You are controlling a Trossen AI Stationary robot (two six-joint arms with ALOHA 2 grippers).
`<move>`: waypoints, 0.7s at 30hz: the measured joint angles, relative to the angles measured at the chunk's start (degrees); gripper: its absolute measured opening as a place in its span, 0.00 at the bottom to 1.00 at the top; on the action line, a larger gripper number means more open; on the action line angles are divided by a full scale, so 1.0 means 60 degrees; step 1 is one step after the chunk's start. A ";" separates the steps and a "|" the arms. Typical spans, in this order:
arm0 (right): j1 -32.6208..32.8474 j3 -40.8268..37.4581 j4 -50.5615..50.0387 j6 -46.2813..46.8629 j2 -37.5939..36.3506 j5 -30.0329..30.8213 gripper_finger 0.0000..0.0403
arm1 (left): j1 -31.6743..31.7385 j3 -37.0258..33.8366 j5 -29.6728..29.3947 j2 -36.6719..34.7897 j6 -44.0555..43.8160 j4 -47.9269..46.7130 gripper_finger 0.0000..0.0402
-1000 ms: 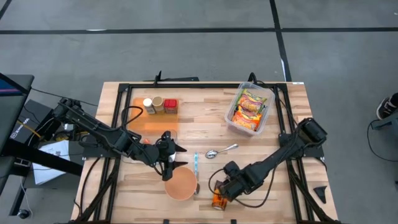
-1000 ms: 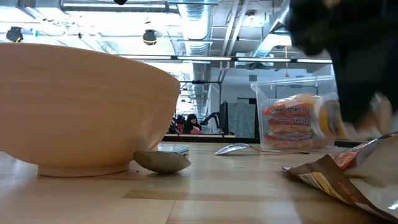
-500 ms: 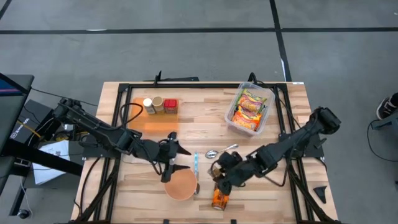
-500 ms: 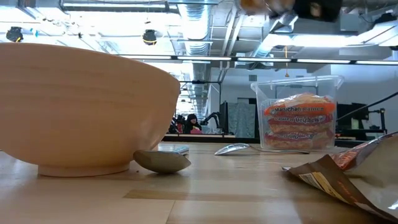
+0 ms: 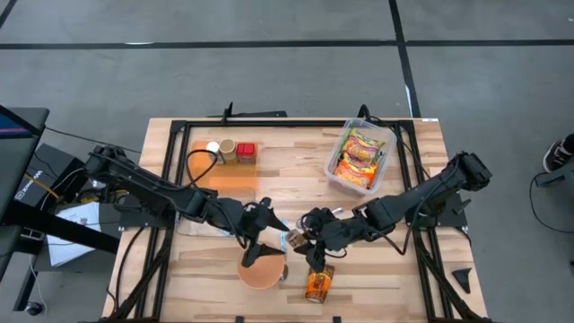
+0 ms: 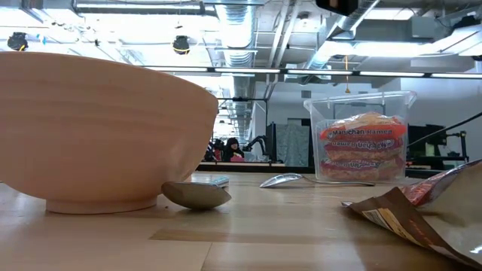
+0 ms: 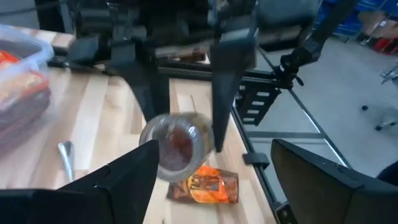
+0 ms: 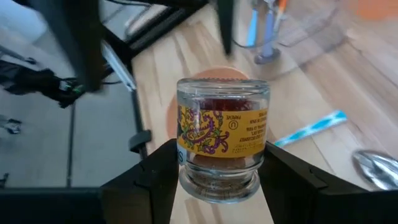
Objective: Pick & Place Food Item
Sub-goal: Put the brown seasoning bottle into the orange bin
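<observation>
A small glass jar [image 8: 222, 140] with a yellow label and reddish contents hangs above the table between the bowl and the spoon, with my right gripper [image 8: 221, 177] shut on it. In the high view the jar [image 5: 294, 238] is just right of my left gripper [image 5: 266, 235]. My left gripper [image 7: 212, 152] is open, its fingers level and pointing at the jar's end [image 7: 177, 146] without touching it. The wooden bowl [image 5: 260, 269] stands on its base under the left fingers. An orange snack packet [image 5: 316, 285] lies flat by the near edge. My right gripper pinches the jar's upper body between its two fingers [image 8: 283, 177], one on each side. The fingers come slanting down from the table's right and lie along the jar. The jar is lifted clear, its base end turned toward my left gripper.
A clear tub of noodle packets [image 5: 360, 157] stands at the far right. Spice jars [image 5: 231, 151] stand on an orange mat at the far left. A metal spoon [image 5: 327, 213] and a blue strip [image 5: 283, 235] lie mid-table. Black frame rails run along both sides.
My right gripper has risen from beside the orange packet near the front edge, carrying the jar up and toward the table's left and far side while its wrist rolled. My left gripper has moved right toward the jar, tipped toward level, and opened wider.
</observation>
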 joint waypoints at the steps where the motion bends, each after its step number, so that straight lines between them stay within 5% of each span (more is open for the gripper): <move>1: -0.0004 0.0001 0.0132 -0.0062 -0.0001 -0.0052 0.47 | 0.0023 -0.0007 0.0065 0.0055 -0.0100 0.0079 0.76; 21: -0.0189 0.0004 0.1038 -0.0760 -0.0001 -0.0293 0.47 | 0.0603 -0.0007 0.1527 0.0208 -0.1231 0.0589 0.77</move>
